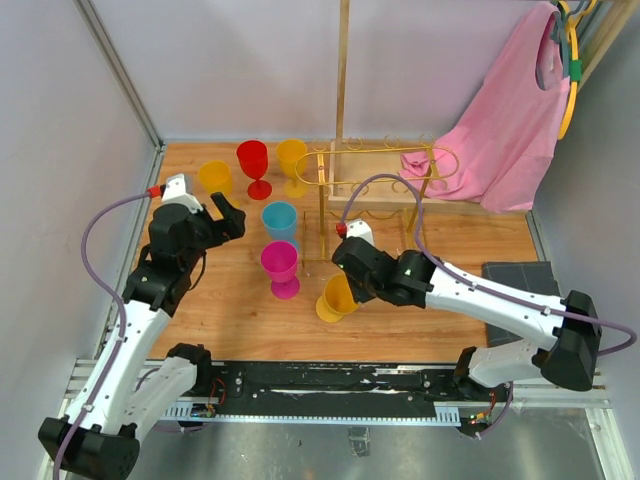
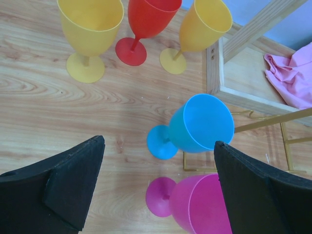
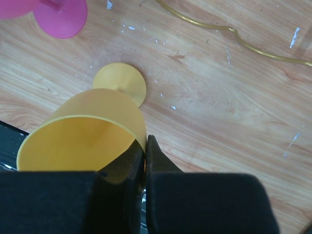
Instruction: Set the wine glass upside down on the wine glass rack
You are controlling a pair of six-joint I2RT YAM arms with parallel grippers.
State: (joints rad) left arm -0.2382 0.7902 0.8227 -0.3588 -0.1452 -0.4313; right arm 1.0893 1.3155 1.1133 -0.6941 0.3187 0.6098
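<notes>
Wine glass point(image 1: 335, 298), the yellow one, sits tilted near-centre, right gripper point(image 3: 145, 148) pinched tight on its rim wall. Looks like the grasp step. Next up: lift, flip, hang it on the gold rack point(image 1: 385, 160) just beyond. Left gripper point(image 1: 228, 214) idles wide open.

Yellow wine glass point(image 1: 335, 298) tilts near the gold wire rack point(image 1: 321, 220).

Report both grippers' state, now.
Left gripper: open, holding nothing.
Right gripper: shut on the rim of the yellow wine glass.
</notes>
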